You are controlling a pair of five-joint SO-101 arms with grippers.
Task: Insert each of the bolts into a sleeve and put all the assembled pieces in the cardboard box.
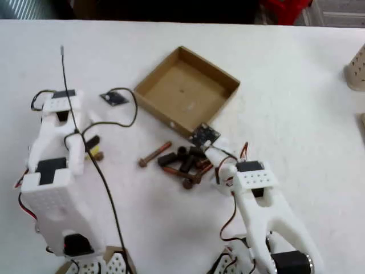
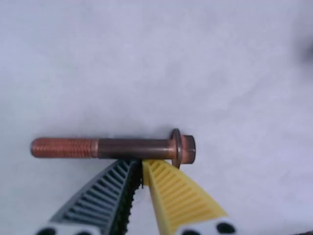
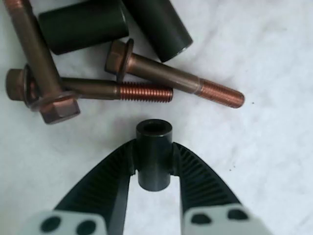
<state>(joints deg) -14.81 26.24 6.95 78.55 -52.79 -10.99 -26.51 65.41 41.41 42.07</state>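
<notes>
Bolts (image 3: 171, 74): three in the right wrist view; one further bolt (image 2: 112, 147) in the left wrist view. Sleeves (image 3: 80, 25): three in the right wrist view, counting the sleeve (image 3: 154, 154) between the jaws. Cardboard box (image 1: 214, 69): one. Arms (image 1: 268, 211): two, on one table (image 1: 319, 142).

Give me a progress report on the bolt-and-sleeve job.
Done: nothing; the cardboard box lies empty. In hand: left claw grips nothing, right claw a sleeve, not yet joined. Left: loose bolts and sleeves on the table.
</notes>
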